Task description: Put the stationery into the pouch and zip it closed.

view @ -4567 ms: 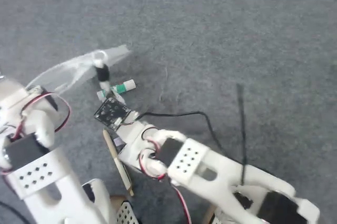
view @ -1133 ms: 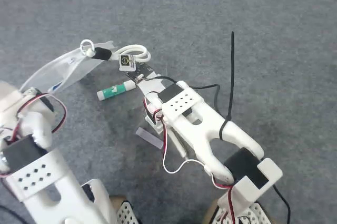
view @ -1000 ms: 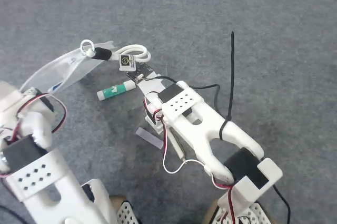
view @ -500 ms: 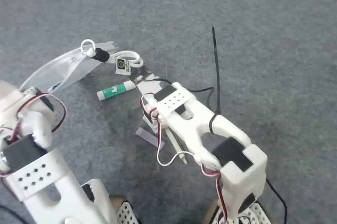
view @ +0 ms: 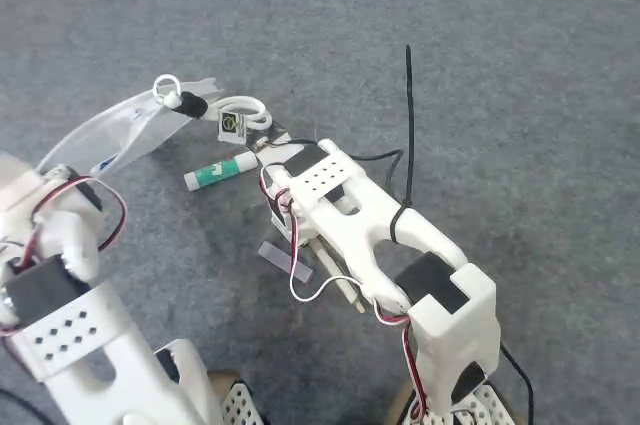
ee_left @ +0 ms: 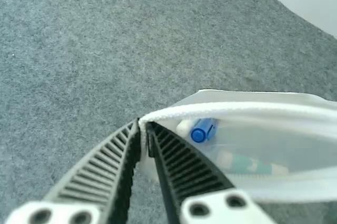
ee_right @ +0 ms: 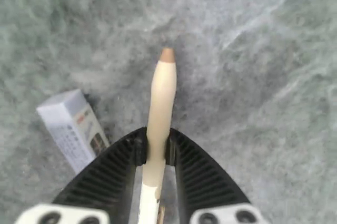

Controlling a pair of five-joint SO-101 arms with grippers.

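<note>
Left wrist view, left gripper: ribbed black jaws clamped on the white zip edge of the clear plastic pouch.
Pouch contents: blue-capped pen. Blurred green and white item seen through the plastic: the glue stick outside.
Right gripper: grasping a pale wooden pencil, its tip over the grey felt mat.
Beside the pencil: small white boxed eraser on the mat.
High view: green and white glue stick lies near the pouch's far end.

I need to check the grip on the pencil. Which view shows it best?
The right wrist view: the pencil sits clamped in the right gripper, tip pointing out. The high view catches a pale stretch of it under the arm. The left wrist view faces the pouch.
</note>
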